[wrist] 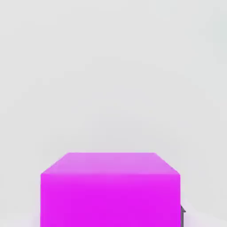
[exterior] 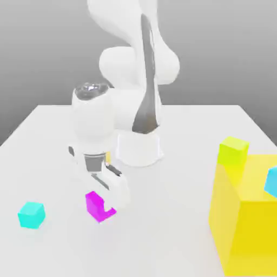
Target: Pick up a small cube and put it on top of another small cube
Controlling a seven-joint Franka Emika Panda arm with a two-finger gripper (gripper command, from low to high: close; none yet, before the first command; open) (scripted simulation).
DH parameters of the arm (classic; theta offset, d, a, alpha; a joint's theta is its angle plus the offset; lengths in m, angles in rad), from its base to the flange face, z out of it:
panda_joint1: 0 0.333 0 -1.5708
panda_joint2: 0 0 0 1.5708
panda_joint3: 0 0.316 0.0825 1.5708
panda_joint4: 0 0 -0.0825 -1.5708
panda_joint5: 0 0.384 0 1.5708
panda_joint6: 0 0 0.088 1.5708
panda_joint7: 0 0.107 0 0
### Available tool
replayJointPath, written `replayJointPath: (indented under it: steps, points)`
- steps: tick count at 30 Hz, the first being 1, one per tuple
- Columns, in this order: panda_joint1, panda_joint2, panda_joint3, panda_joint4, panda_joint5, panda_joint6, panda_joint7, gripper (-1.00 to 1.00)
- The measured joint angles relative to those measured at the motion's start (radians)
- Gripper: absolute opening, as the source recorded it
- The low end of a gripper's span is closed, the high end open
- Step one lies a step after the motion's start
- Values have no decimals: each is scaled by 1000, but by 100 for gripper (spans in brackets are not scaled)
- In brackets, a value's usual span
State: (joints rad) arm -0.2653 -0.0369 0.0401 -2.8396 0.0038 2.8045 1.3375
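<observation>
1. Yellow and large, a smooth box [exterior: 246, 227] stood nearest the camera, at the exterior view's right, partly cut off by the picture's edge.
2. On top of it, near a corner, sat a small yellow-green cube [exterior: 232, 152]. A bright blue block [exterior: 272, 182] overlapped the yellow box at the picture's edge; whether it touched the box could not be told.
3. The end effector [exterior: 107, 204], white with dark grey parts, was down low and tilted, left of centre in the exterior view. It was closed on a small magenta cube [exterior: 95, 206], with the fingers at the cube's sides and part of the cube hidden behind the nearer one.
4. That magenta cube was at or just above the pale grey bench [exterior: 173, 232]; its contact with the surface could not be judged.
5. Well apart from it, toward the exterior view's left, a small cyan cube [exterior: 32, 215] rested on the bench.
6. Behind the hand, a bit of a yellow-orange object [exterior: 107, 156] peeked out, mostly hidden, its shape unclear.
7. The hand view gave the magenta cube up close, two flat faces against pale grey, with a small dark sliver beside it. The exterior view added the white robot arm [exterior: 130, 108], the yellow box and the other coloured pieces.
</observation>
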Motion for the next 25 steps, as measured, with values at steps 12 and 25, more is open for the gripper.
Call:
replayJointPath:
  steps: [12,25]
  points:
    - [311,-262,158,262,82,-520,-427,-100]
    - [481,-337,249,308,130,-636,-652,100]
